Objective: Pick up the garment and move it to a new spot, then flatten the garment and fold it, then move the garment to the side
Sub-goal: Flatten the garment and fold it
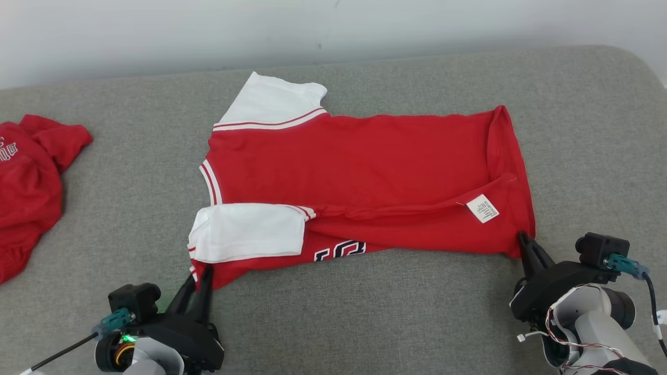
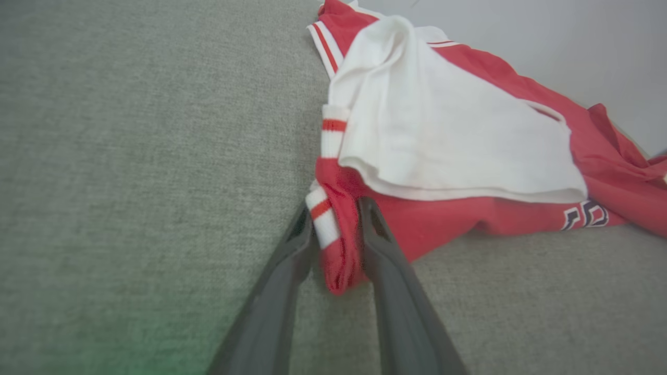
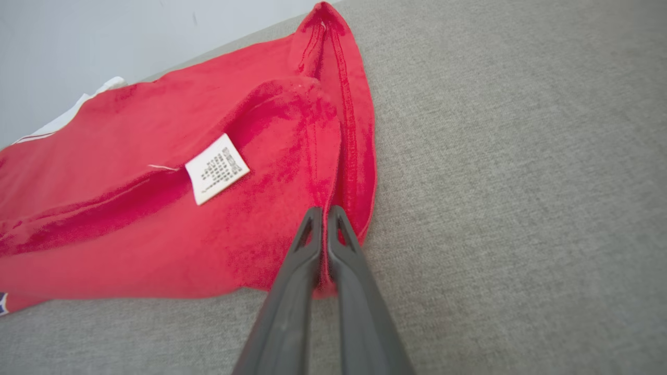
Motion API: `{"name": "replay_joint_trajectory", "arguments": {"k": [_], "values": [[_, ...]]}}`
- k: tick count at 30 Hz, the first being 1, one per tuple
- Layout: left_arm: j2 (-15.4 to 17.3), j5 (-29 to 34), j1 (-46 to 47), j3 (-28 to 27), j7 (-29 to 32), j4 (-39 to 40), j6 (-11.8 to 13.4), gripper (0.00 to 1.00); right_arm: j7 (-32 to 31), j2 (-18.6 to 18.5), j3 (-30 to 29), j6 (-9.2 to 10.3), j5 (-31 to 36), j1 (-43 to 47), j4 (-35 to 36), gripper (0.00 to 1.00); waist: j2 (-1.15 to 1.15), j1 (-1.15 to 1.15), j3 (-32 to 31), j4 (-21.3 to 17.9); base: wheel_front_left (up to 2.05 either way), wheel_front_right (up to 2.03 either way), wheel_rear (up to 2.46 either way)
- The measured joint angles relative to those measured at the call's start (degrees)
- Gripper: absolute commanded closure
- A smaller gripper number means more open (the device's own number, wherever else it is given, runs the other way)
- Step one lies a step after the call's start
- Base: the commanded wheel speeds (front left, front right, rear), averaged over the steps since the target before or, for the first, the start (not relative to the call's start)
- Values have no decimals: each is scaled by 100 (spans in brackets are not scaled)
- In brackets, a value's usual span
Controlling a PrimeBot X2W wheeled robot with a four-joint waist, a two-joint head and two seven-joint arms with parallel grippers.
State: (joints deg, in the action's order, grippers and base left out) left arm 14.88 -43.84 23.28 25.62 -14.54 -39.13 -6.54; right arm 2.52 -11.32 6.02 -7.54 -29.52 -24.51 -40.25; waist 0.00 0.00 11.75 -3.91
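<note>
A red garment [image 1: 365, 172] with white sleeves lies spread on the grey cushioned surface [image 1: 365, 312], its near edge folded over so part of a dark print shows. My left gripper [image 1: 200, 271] is at the garment's near left corner. In the left wrist view the left gripper [image 2: 336, 208] has a bunched red fold with a striped white cuff [image 2: 323, 219] pinched between its fingers. My right gripper [image 1: 521, 237] is at the near right hem corner. In the right wrist view the right gripper [image 3: 323, 211] has its fingers almost together with the red hem [image 3: 354, 156] between them.
A second red garment [image 1: 26, 182] lies crumpled at the far left of the surface. A pale wall [image 1: 312, 26] runs along the back edge. A white care label [image 1: 482, 208] sits on the folded edge near the right gripper.
</note>
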Motion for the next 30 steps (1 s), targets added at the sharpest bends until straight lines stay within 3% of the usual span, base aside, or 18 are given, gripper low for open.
{"name": "replay_joint_trajectory", "arguments": {"k": [7,16,22,27,28,29,30], "values": [[116,-38,-192,-167,-33,174,-13,100,335,-167,168,-1,-358,120,78,100,0,0,-257,33,0,0,0],[292,-57,-971,-342,-49,803,-16,100,183,-478,233,-1,-746,977,938,100,0,-1,-648,33,0,0,0],[310,-55,-1554,-349,-49,1251,111,100,-156,-563,-60,-1,-780,1769,1585,100,0,-1,-782,42,0,0,0],[216,-113,-1875,-293,-38,1413,203,100,-359,-425,-424,-1,-737,2377,1916,100,0,-1,-816,87,0,0,0],[205,-111,-1909,-267,-30,1412,211,82,-389,-387,-479,-1,-692,2450,1935,57,0,-1,-823,92,0,0,0],[187,-111,-1938,-266,-31,1408,231,33,-404,-341,-524,-1,-666,2493,1942,12,0,-1,-830,95,0,0,0],[163,-112,-1959,-272,-31,1397,247,0,-404,-291,-561,-1,-644,2522,1950,0,0,-1,-837,95,0,0,0]]}}
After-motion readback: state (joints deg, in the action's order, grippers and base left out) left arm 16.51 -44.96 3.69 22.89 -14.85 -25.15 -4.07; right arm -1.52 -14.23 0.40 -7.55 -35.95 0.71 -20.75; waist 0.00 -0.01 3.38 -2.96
